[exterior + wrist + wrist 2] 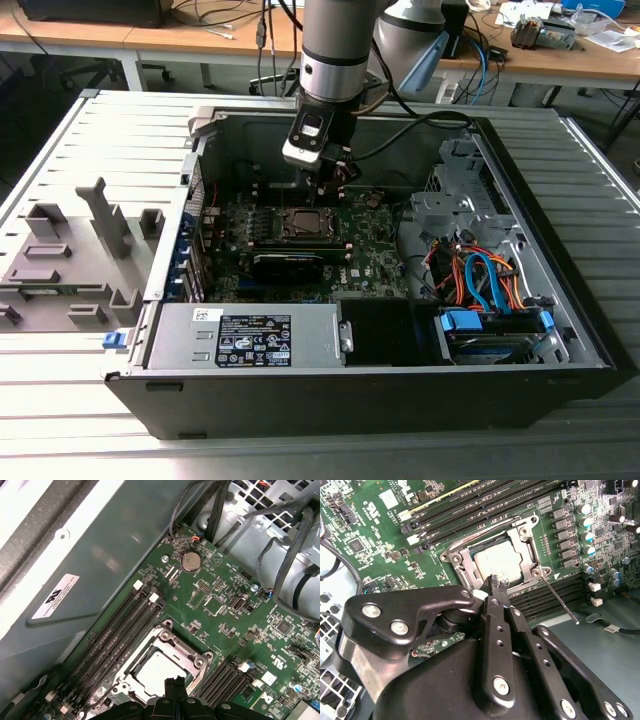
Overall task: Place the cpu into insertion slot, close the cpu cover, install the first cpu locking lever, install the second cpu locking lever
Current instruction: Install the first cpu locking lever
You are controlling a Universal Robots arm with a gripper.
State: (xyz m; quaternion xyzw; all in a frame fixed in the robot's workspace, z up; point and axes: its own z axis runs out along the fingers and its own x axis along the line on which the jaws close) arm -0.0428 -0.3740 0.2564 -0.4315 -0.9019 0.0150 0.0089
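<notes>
A robotics lab: cable-strewn wooden benches (180,42) behind an opened computer case (380,388).

Exterior view, clock positions taken about the insertion slot (305,222). Overhead is open; my gripper (324,195) hangs there. 12 o'clock: case wall (270,140). 3 o'clock: drive cage (445,200), cables (480,275). 6 o'clock: graphics card (288,265), just beside. In the second wrist view a thin locking lever (560,602) juts from the socket's corner.
</notes>
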